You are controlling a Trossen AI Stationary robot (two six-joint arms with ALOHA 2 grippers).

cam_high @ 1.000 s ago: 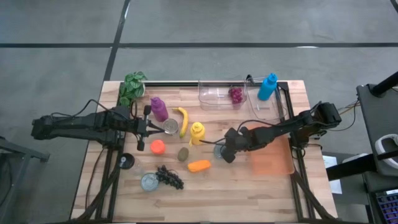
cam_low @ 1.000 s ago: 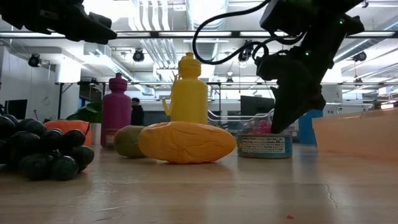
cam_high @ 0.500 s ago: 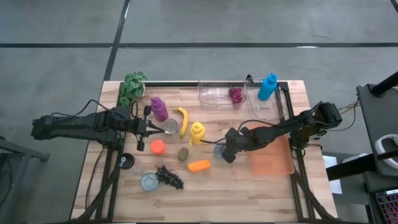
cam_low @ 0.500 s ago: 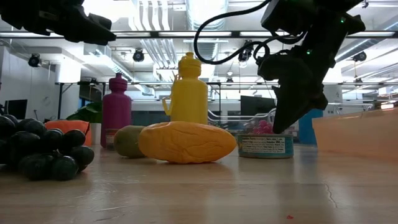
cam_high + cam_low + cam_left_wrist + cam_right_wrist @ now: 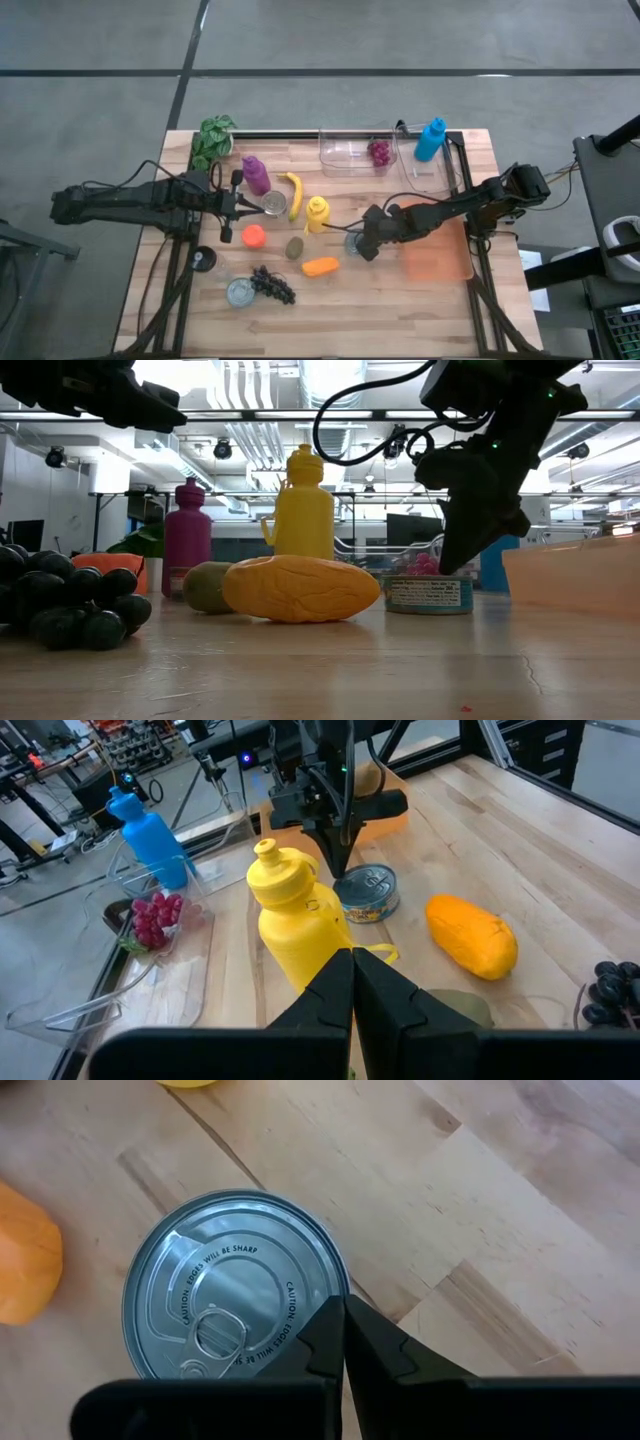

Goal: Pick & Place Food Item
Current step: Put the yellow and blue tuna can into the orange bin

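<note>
Shiny metal can (image 5: 235, 1285), pale wooden table (image 5: 500, 1200), seemingly glossy plastic yellow bottle (image 5: 295, 920).

From my station I see barely any change. In the low view the right gripper (image 5: 470, 555), fingers pressed together, sits a hair further right over the can (image 5: 428, 594), and the can itself has slid slightly right too. I spot no other movement.

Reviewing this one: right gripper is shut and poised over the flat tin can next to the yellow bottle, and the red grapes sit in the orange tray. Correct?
Not quite. The red grapes sit in a clear container at the table's far edge, not in the orange tray; the high view shows it. The rest holds: the right gripper is shut over the tin can near the yellow bottle.
</note>
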